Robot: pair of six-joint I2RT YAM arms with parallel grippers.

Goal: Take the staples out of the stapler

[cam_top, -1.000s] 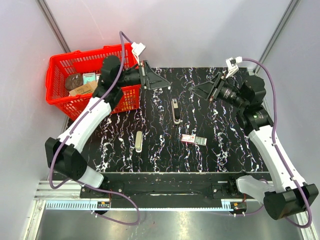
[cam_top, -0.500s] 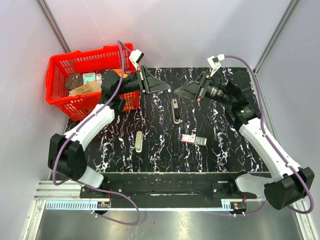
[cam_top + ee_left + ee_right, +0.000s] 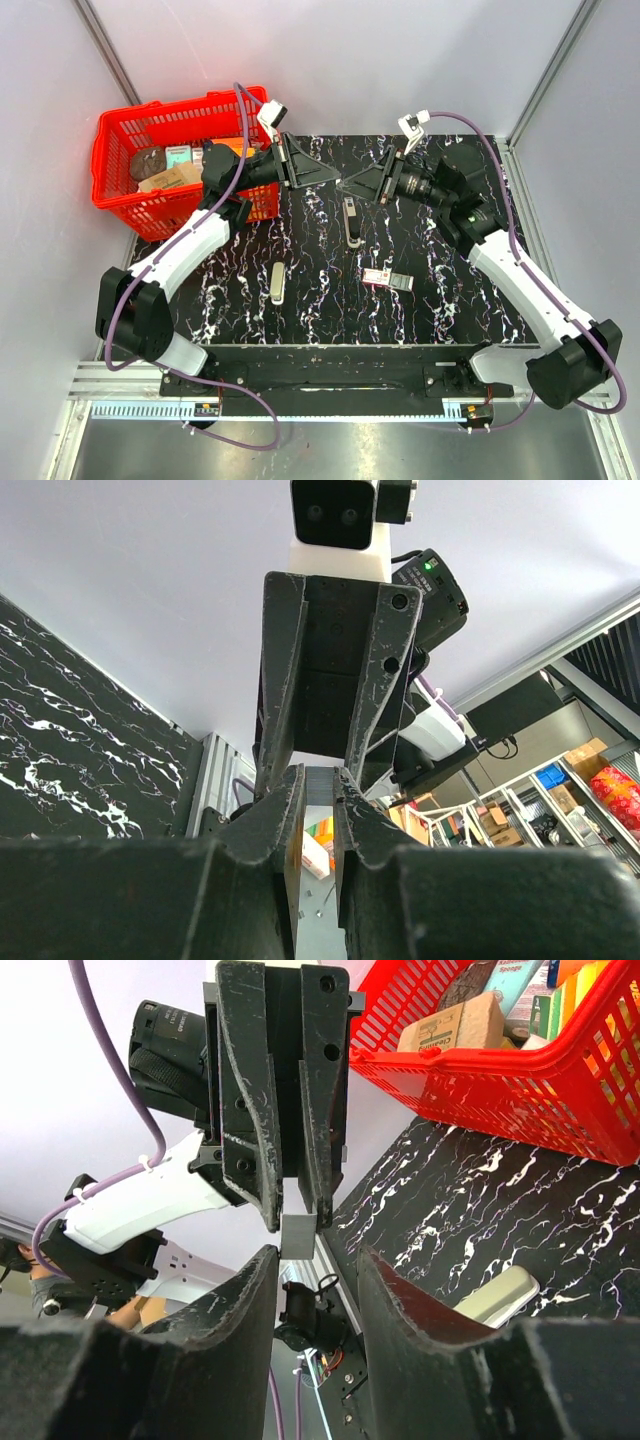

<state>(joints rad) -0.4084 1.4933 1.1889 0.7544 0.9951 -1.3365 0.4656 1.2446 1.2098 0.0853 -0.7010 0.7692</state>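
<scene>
Right arm point(image 3: 505, 255) has swung in from the right side of the table point(image 3: 450, 310) toward its middle. Right gripper point(image 3: 348, 186), fingers apart, now meets the left gripper point(image 3: 330, 177) tip to tip. The left gripper has dipped slightly, with a small grey piece point(image 3: 300, 1233) pinched in its tips.

The stapler's cream-beige shell point(image 3: 277, 282) lay flat near the counter's front left, long axis running front to back. Its dark grey-black part point(image 3: 351, 222), showing a pale strip, lay well apart at mid-counter, also lengthwise. A small grey block point(image 3: 300, 1235) sat pinched at the left pincer's point(image 3: 297, 1215) closed tips, held aloft.
</scene>
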